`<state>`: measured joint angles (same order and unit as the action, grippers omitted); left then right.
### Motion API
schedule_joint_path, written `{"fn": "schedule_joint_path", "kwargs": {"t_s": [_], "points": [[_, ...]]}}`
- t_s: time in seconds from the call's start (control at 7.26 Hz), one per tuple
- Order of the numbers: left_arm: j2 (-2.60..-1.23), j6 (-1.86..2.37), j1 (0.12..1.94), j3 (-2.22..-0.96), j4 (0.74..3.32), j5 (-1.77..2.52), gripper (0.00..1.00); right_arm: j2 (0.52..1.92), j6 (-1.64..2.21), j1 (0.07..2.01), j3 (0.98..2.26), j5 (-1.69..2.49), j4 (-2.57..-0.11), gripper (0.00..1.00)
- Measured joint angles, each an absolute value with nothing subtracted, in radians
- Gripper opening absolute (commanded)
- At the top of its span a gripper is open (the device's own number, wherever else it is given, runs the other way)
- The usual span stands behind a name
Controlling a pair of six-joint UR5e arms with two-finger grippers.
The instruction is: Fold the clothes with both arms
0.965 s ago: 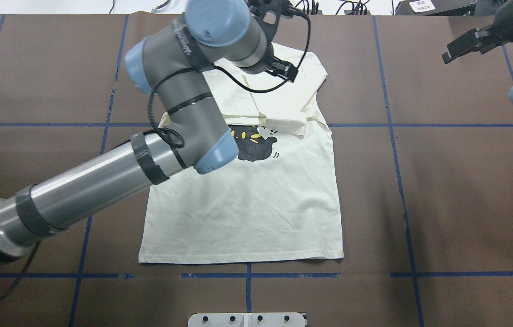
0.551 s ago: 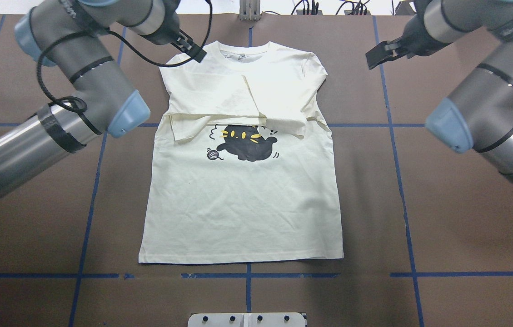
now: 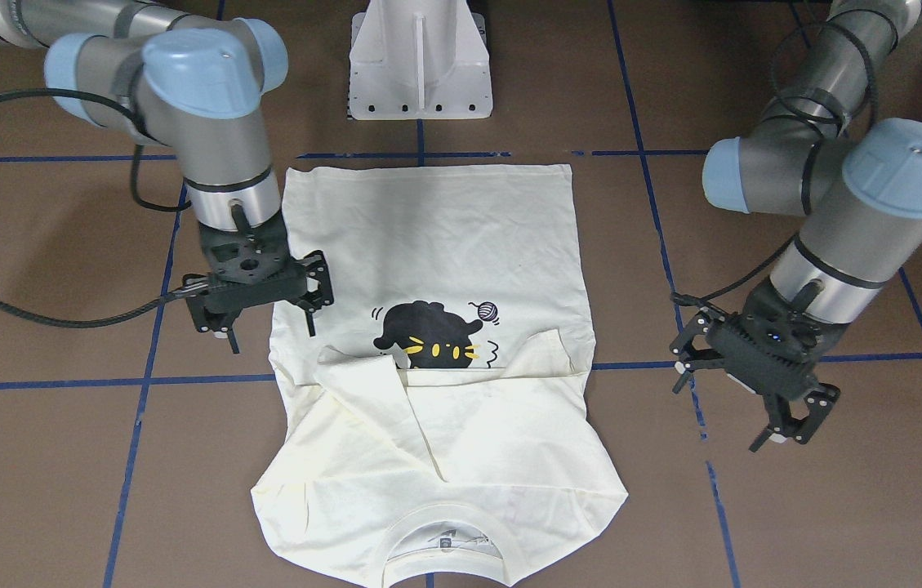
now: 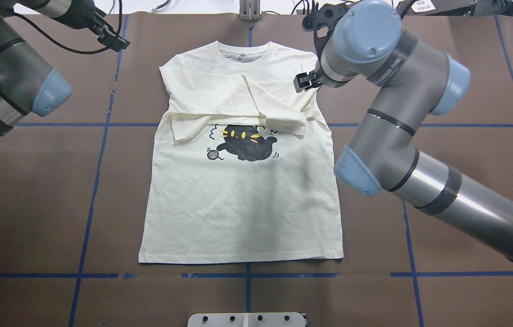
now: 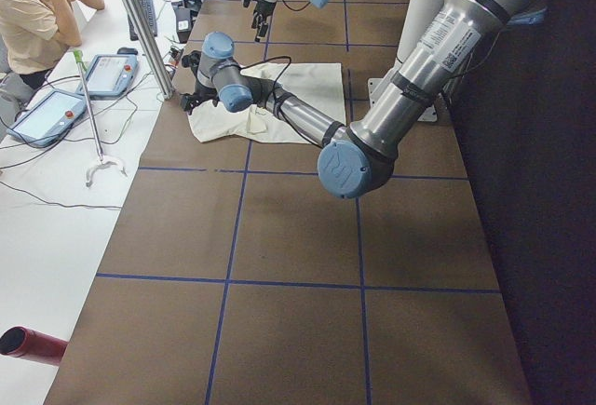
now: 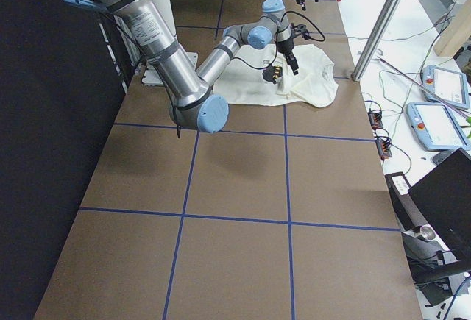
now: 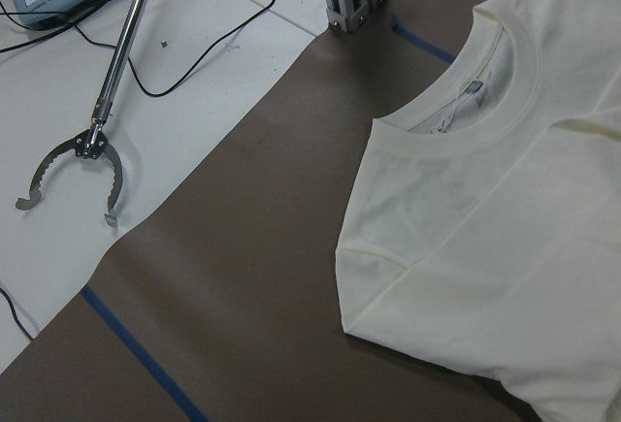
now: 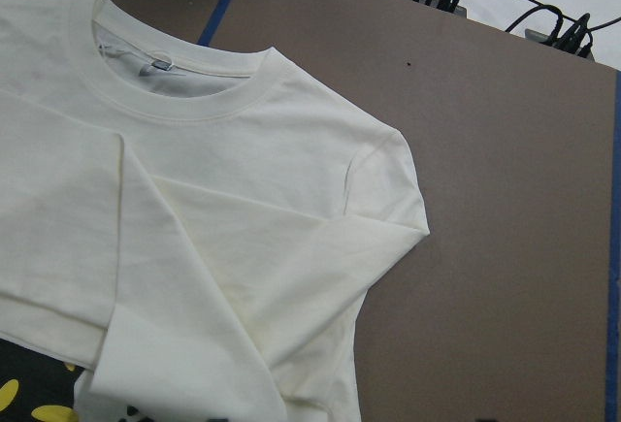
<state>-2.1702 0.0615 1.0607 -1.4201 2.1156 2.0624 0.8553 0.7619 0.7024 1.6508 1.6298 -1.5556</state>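
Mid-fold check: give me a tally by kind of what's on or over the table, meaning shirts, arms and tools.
Shirt: 1
Arms: 2 (left arm, right arm)
Tools: 2 (left tool, right tool), both open
Total: 5

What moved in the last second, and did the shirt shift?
The left gripper drew back off the T-shirt, from over its collar end out to the robot's left, above the table. The right gripper swung in from the far right to hover at the shirt's right shoulder. Both look open, holding nothing. The shirt stayed put, sleeves folded across the chest above the cat print.
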Motion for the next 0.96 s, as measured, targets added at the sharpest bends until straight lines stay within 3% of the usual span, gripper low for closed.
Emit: {"fn": "schedule_joint_path", "kwargs": {"t_s": [0.28,0.69,0.96], "points": [[-2.151,0.052,1.074,-1.419,2.132,2.077,1.00,0.796,0.739,0.612,1.566,1.485,-1.527,0.84],[-2.145,0.058,1.075,-1.419,2.136,2.078,1.00,0.743,0.709,0.545,1.395,1.374,-1.363,0.74],[-2.139,0.058,1.075,-1.419,2.137,2.079,1.00,0.718,0.708,0.503,1.338,1.294,-1.340,0.61]]}}
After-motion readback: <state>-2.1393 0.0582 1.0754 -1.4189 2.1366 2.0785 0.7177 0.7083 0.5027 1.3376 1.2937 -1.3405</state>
